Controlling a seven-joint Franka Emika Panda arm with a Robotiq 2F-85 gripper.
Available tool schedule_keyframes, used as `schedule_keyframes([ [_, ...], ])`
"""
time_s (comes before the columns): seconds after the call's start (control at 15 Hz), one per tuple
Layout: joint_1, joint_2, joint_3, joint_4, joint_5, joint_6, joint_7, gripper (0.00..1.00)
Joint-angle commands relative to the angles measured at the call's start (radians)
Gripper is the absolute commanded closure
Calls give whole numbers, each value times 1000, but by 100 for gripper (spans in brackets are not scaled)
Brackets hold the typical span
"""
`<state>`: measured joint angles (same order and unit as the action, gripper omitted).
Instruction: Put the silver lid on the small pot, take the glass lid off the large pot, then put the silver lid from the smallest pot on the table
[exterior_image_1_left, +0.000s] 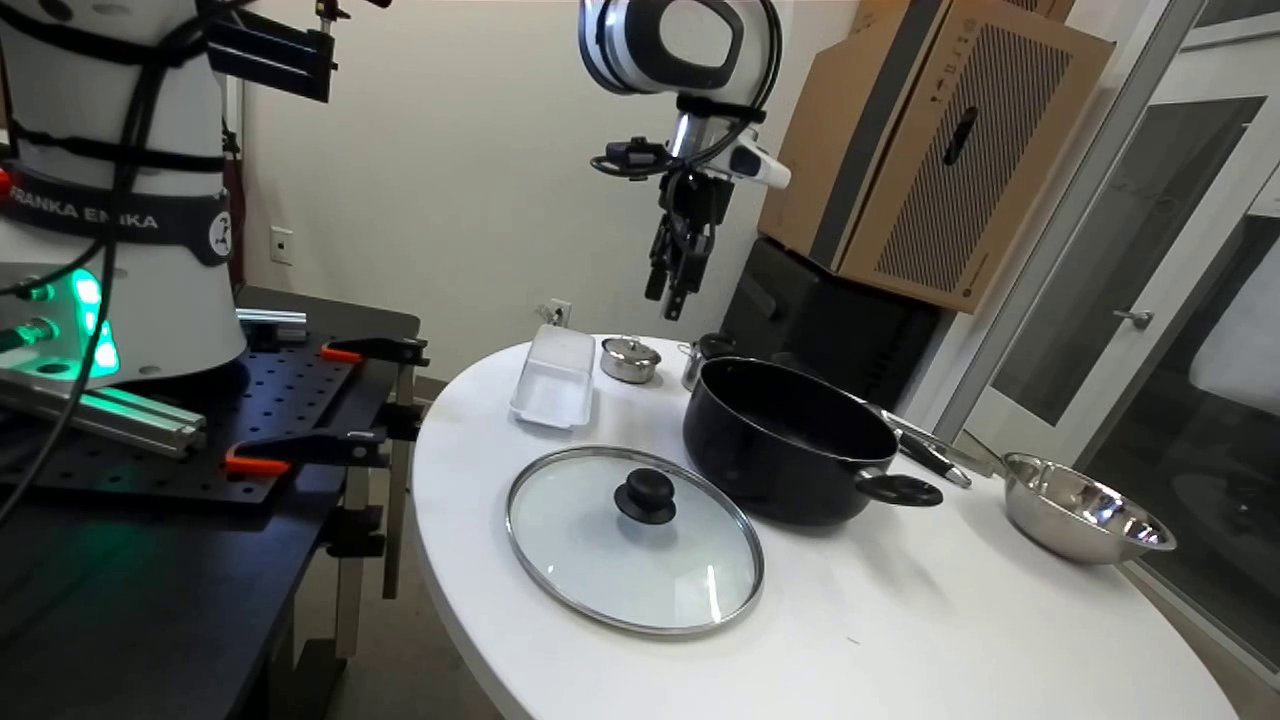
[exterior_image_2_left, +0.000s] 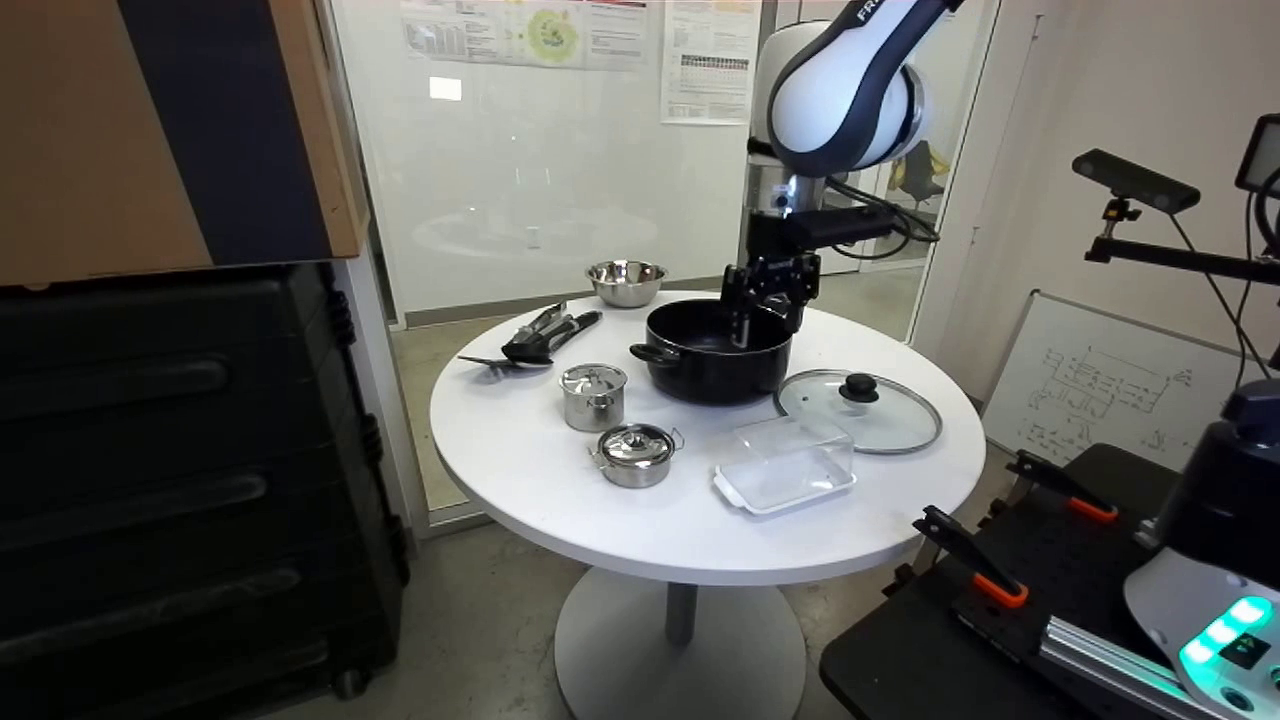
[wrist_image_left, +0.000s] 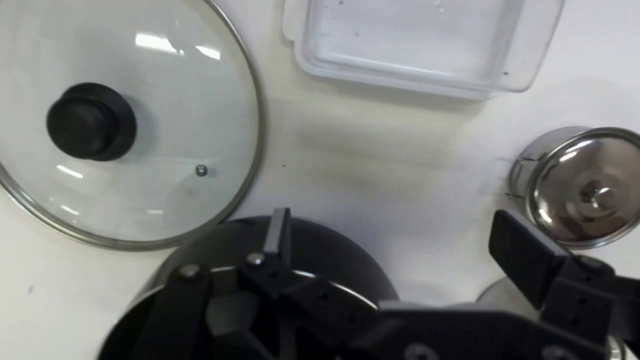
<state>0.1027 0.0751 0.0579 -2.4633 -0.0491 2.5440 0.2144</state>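
My gripper (exterior_image_1_left: 670, 305) is open and empty, above the table beside the large black pot (exterior_image_1_left: 780, 470). Its fingers (wrist_image_left: 397, 232) are wide apart in the wrist view. The large pot stands uncovered (exterior_image_2_left: 715, 380). The glass lid (exterior_image_1_left: 600, 550) with a black knob lies flat on the table beside it, and also shows in the wrist view (wrist_image_left: 175, 110). A short silver pot (exterior_image_2_left: 636, 470) has a silver lid (wrist_image_left: 595, 185) on it. A taller silver pot (exterior_image_2_left: 594, 408) also has a silver lid (exterior_image_2_left: 593, 378) on; in the wrist view it is mostly hidden behind a finger.
A clear plastic container (exterior_image_2_left: 785, 480) stands near the short pot and glass lid. Black-handled utensils (exterior_image_2_left: 545, 340) and a steel bowl (exterior_image_1_left: 1080, 515) lie beyond the large pot. A cardboard box (exterior_image_1_left: 950, 150) on a black case (exterior_image_1_left: 830, 320) stands beside the round white table (exterior_image_1_left: 900, 620).
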Motion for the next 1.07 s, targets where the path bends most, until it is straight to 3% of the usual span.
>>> schedule_keyframes([
  [0.0,30,47,40,67,-22,-27,-34,0],
  [0.4,87,183,80,172,-63,-10,-44,0],
  [1.0,157,349,84,328,-77,-29,-64,3],
])
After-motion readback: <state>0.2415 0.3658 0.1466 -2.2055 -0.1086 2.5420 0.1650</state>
